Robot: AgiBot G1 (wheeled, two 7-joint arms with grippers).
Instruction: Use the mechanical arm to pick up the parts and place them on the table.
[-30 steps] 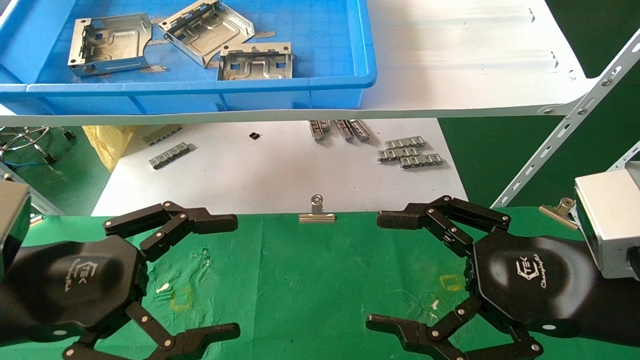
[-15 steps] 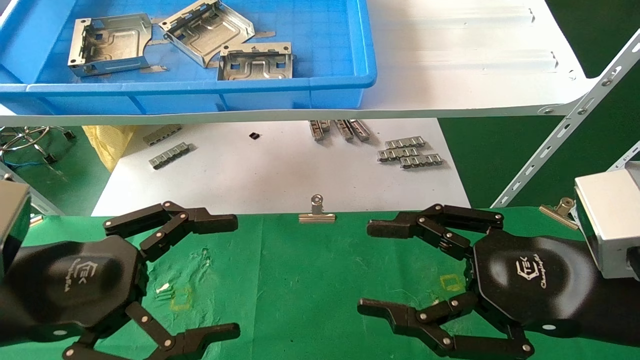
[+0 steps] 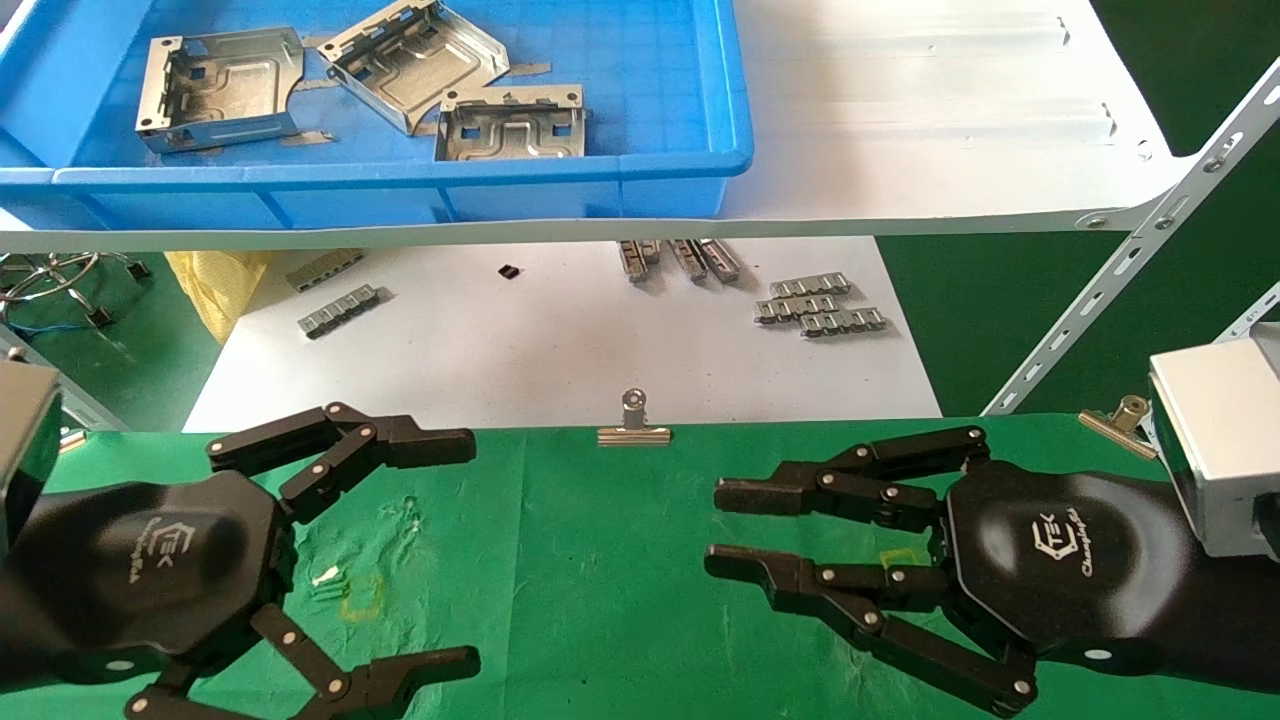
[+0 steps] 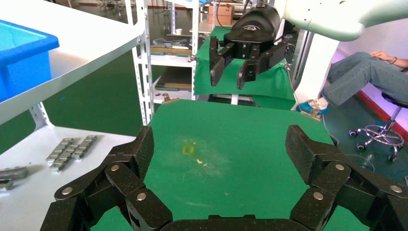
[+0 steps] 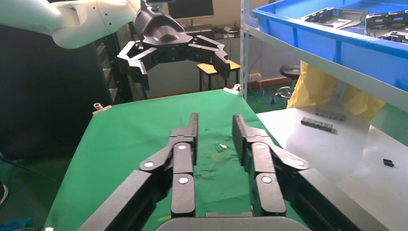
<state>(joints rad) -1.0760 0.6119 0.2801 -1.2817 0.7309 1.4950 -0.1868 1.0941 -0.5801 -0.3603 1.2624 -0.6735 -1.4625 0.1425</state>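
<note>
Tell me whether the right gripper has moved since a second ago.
Yes. The right gripper has narrowed its fingers toward each other; its palm stays put relative to the binder clip. It holds nothing.

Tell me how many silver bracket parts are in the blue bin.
3, all in the blue bin: left bracket, middle bracket, right bracket. None looks hidden.

Two alike black grippers are seen. Each glossy hexagonal palm is printed with a white "TEK" logo, and each is fitted with jointed link fingers pinned by silver rivets. The left gripper [image 3: 440,545] is backed by a silver block; the right gripper [image 3: 715,530] by a silver block wrist [image 3: 1215,445]. White arm shells are shown in wrist views.
</note>
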